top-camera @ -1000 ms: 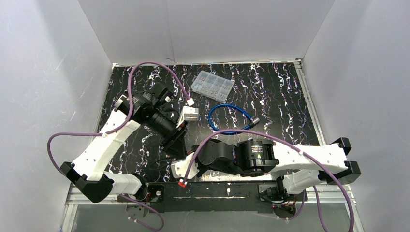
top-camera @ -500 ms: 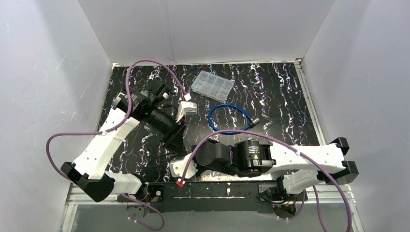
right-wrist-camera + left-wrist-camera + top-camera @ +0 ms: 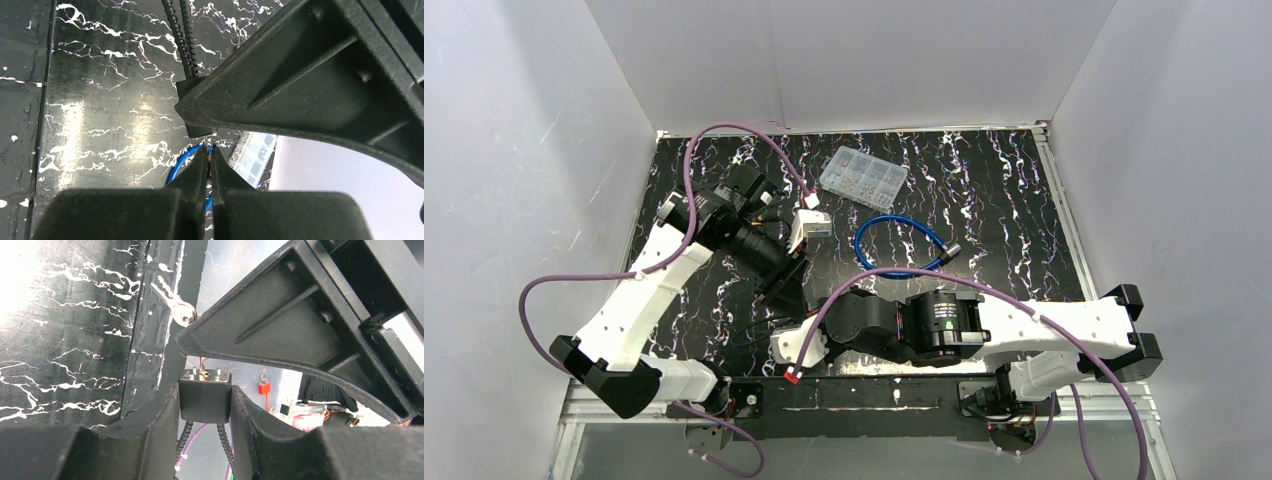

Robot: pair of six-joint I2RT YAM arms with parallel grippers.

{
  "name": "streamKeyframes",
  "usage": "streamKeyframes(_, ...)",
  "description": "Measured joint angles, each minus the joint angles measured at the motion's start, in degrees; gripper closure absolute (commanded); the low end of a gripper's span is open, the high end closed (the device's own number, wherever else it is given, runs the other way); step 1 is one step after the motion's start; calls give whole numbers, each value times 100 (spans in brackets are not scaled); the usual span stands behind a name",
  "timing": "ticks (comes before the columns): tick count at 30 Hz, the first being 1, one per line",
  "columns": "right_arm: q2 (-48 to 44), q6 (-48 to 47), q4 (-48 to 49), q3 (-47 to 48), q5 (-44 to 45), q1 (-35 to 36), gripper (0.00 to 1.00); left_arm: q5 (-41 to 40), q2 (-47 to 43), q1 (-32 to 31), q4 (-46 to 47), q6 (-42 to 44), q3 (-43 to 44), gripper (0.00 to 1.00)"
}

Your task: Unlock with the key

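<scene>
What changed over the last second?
The right arm slid slightly left, right pincer shut on the small silver key; the left arm eased slightly back and left. No grasp changed: the left pincer grips the black square padlock. The blue cable loop and clear plastic compartment box stayed put.

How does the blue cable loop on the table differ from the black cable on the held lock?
The blue cable loop lies free on the black marbled table, touched by neither arm; the black ribbed cable runs from the black lock body clamped between the left jaws. The blue one looks smooth, the black one ribbed. Both are thin, flexible cables.
</scene>
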Motion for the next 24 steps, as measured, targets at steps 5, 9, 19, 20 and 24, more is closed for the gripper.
streamKeyframes(5, 0, 0, 0, 0, -13, -15, 99, 13, -2, 15, 17, 57, -2, 100)
streamKeyframes(9, 0, 20, 0, 0, -61, -20, 99, 11, 2, 15, 11, 63, 4, 100)
streamKeyframes(19, -22, 76, -2, -37, -22, -22, 99, -66, 175, 13, -35, -28, 136, 100)
streamKeyframes(20, -22, 76, -4, -39, -2, -20, 99, -66, 208, 13, -33, -35, 136, 100)
streamKeyframes(24, -22, 74, 2, -103, 111, -13, 99, -90, 310, 33, 17, -177, 136, 100)
